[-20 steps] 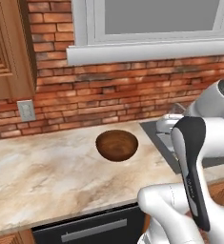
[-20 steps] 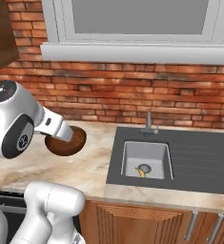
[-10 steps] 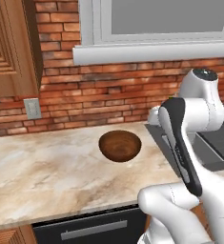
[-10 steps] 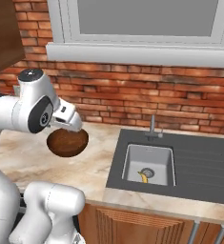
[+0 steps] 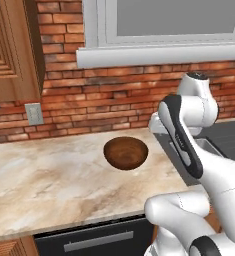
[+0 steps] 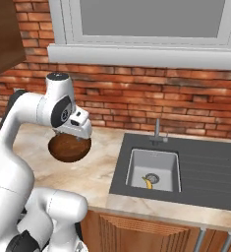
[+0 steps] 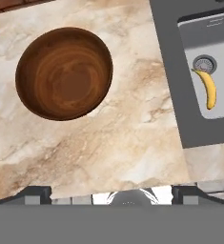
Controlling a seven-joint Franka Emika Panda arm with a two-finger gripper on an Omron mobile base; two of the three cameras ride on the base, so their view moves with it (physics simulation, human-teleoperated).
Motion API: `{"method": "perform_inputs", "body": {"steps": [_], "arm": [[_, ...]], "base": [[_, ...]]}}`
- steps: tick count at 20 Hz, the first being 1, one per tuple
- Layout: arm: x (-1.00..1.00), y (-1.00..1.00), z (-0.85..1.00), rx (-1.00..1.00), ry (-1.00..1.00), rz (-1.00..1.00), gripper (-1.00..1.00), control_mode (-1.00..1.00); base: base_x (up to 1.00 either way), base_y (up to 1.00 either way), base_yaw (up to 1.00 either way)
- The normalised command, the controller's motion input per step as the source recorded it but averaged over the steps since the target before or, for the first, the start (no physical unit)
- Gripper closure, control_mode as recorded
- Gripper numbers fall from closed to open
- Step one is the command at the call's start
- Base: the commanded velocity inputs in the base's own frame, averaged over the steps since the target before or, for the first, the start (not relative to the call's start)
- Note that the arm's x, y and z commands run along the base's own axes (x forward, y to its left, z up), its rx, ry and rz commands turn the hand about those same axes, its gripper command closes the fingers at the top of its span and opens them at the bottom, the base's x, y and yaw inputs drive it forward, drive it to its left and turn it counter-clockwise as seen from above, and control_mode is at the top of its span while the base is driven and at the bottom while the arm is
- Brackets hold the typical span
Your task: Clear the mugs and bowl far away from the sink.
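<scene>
The wide dark brown bowl (image 5: pixel 125 152) sits upright and empty on the marble counter (image 5: pixel 44 180), left of the sink (image 6: pixel 154 170). In the hand view the bowl (image 7: pixel 64 72) lies at the upper left and the sink (image 7: pixel 213 52) at the upper right. My gripper (image 6: pixel 73 138) hangs above the counter at the bowl's sink-side rim. Its fingertips (image 7: pixel 37 193) stand wide apart at the bottom of the hand view, open, with nothing between them. The two mugs are out of view.
A yellow banana (image 7: pixel 208 88) lies by the drain in the basin. The grey faucet (image 6: pixel 158 130) stands behind the sink, with the ridged drainboard (image 6: pixel 210 165) to its right. A brick wall with an outlet (image 5: pixel 34 114) and a wooden cabinet (image 5: pixel 14 50) border the counter's far left.
My arm has moved only slightly, and its hand still hangs over the counter beside the bowl. The bowl has stayed where it was.
</scene>
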Motion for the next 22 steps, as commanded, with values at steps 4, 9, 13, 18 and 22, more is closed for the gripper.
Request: {"method": "perform_inputs", "body": {"steps": [4,9,13,18,22], "arm": [[0.04,0.0,-0.73,0.04,-0.01,0.06,-1.0,-1.0],[0.15,0.0,-0.46,0.01,0.0,0.03,-1.0,-1.0],[0.39,0.0,-0.05,0.0,0.01,0.0,-1.0,-1.0],[0.54,0.0,0.0,0.0,0.04,0.0,-1.0,-1.0],[0.38,0.0,-0.11,0.0,0.02,0.0,-1.0,-1.0]], "base": [[0.0,0.0,0.0],[0.0,0.0,0.0],[0.0,0.0,0.0],[0.0,0.0,0.0],[0.0,0.0,0.0]]}}
